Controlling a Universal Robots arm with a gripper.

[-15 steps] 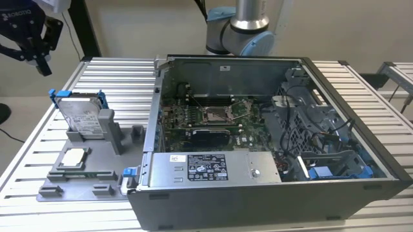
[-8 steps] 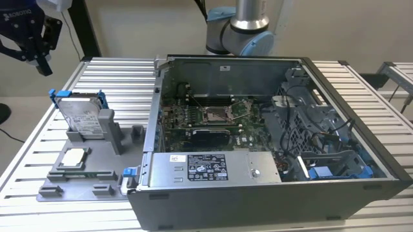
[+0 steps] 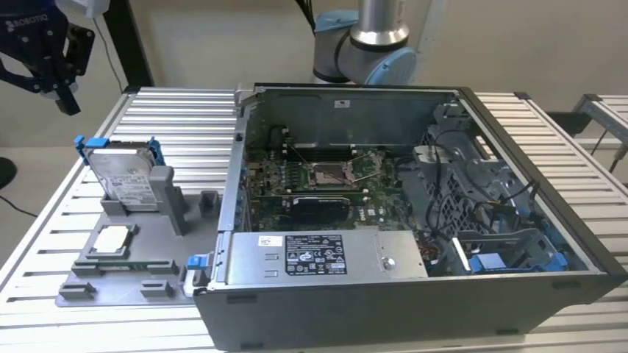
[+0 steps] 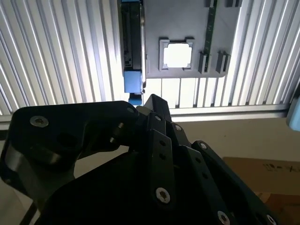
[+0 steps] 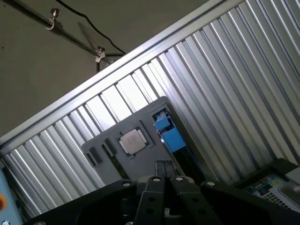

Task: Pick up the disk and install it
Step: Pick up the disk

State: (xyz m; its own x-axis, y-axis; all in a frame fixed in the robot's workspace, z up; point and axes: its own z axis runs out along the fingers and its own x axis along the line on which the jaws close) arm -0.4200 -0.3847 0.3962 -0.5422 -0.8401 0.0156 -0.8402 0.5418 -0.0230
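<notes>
Where the slatted aluminium table (image 3: 29, 250) was occupied by the open computer case (image 3: 412, 220), a grey fixture (image 3: 113, 293) was placed at the exterior view's left of it. The disk (image 3: 126, 176) was stood upright in a slot of that fixture, untouched. The gripper (image 3: 69, 103) was suspended above it, well apart, with fingers (image 5: 160, 168) pressed together on nothing.

White-labelled silver-grey disk (image 3: 123, 173) in blue carrier (image 3: 90, 143), plain grey tray (image 3: 147, 246), ribbed silver tabletop (image 3: 44, 228), green motherboard (image 3: 294, 180), dark grey case (image 3: 393, 309).

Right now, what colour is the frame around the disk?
Blue; the frame around the disk shows best in the exterior view.
</notes>
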